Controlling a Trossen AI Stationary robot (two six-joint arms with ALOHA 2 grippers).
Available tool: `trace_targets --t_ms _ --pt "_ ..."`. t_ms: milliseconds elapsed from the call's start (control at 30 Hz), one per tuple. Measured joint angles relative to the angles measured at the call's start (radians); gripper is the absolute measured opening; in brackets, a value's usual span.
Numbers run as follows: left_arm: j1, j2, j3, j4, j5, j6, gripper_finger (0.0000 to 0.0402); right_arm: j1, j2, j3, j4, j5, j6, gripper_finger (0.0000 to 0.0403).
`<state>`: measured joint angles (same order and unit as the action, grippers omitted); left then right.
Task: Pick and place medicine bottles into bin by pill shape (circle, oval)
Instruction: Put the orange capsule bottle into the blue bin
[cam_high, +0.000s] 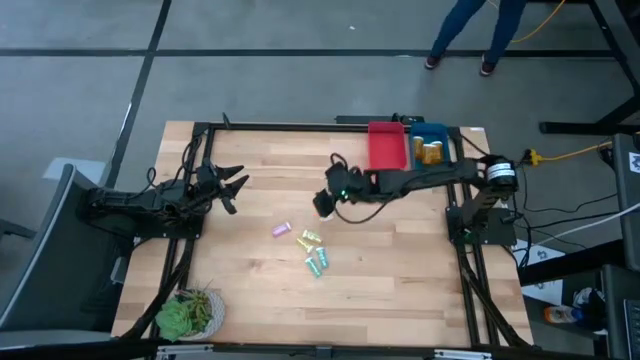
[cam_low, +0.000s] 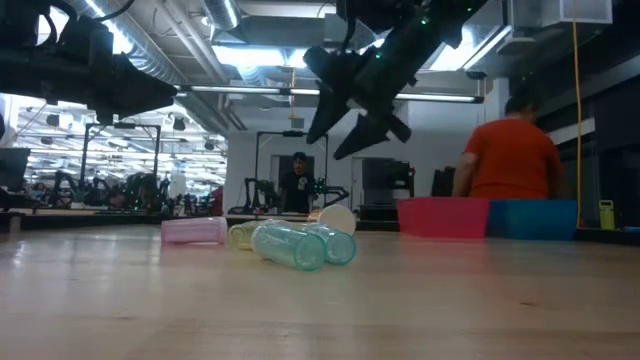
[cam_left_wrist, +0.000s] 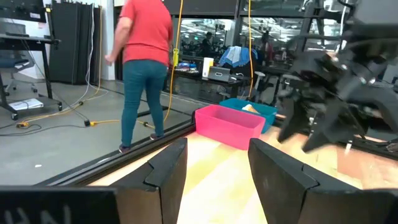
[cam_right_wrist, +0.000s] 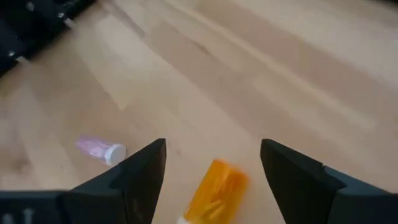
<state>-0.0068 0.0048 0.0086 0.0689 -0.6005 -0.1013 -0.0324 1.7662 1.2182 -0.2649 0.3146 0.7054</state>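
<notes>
Right gripper is hovering with fingers spread over an orange bottle – we are lining up a grab. Left gripper is waiting open, well apart.

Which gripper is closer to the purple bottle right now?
Right. The right gripper hangs just beyond the purple bottle, toward the bins, jaws open. The left gripper waits farther off near the table's left side.

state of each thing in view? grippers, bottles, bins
left gripper: open, empty, waiting at table's left
right gripper: open, empty, above an orange bottle
purple bottle: lying on table
teal bottle: lying
pink bin: empty
blue bin: holds orange bottles
</notes>
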Motion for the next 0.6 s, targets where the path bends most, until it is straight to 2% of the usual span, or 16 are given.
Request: trace_targets --t_ms 100,200,433,600 --pt "0.0 0.0 0.0 0.0 0.0 0.0 0.0166 0.024 0.038 0.0 -0.007 0.029 0.108 0.0264" --pt "0.0 0.0 0.0 0.0 0.0 0.0 0.0166 0.045 0.075 -0.001 0.006 0.045 0.15 0.0264" --pt "0.0 0.0 0.0 0.0 0.0 0.0 0.0166 0.064 0.147 0.024 -0.067 0.071 0.213 0.0264" --pt "0.0 0.0 0.0 0.0 0.0 0.0 0.0166 0.069 0.194 0.065 -0.08 0.064 0.193 0.0264"
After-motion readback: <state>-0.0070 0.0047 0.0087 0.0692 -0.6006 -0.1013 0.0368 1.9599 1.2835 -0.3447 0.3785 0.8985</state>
